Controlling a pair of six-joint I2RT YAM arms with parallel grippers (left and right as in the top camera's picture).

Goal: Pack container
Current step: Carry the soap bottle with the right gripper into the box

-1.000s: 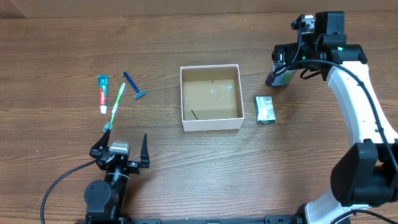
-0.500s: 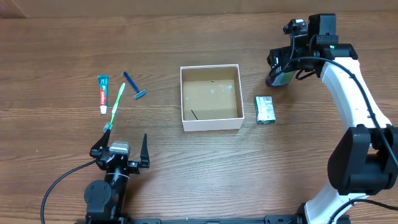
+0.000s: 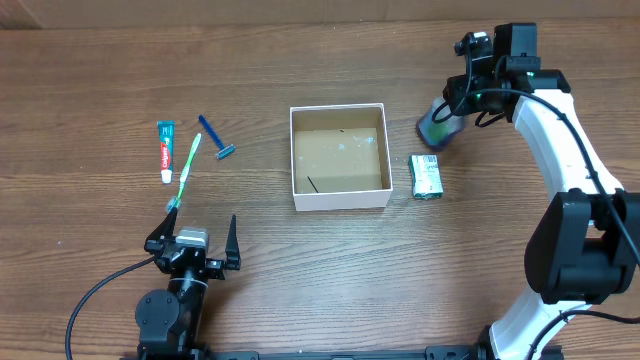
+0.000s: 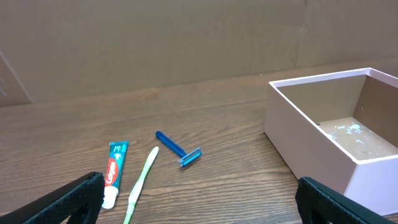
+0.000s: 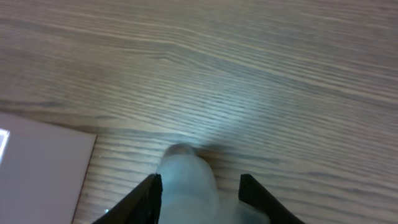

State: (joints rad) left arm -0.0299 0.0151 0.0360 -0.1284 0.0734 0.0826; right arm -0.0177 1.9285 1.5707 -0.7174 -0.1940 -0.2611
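White cardboard box [image 3: 340,200] sits open mid-table [image 3: 400,280], green packet [image 3: 427,176] just beside its right wall; right fingers [image 5: 144,198] clamped on a blurred bottle [image 5: 186,183], left fingers [image 4: 78,196] spread apart.

Overhead: object [image 3: 438,126] at 2 o'clock from box [image 3: 340,198] is motion-blurred, type unclear. Rt wrist cam: it's pale, out of focus, cut off at btm edge. Left wrist cam: box cropped at 3 o'clock edge.
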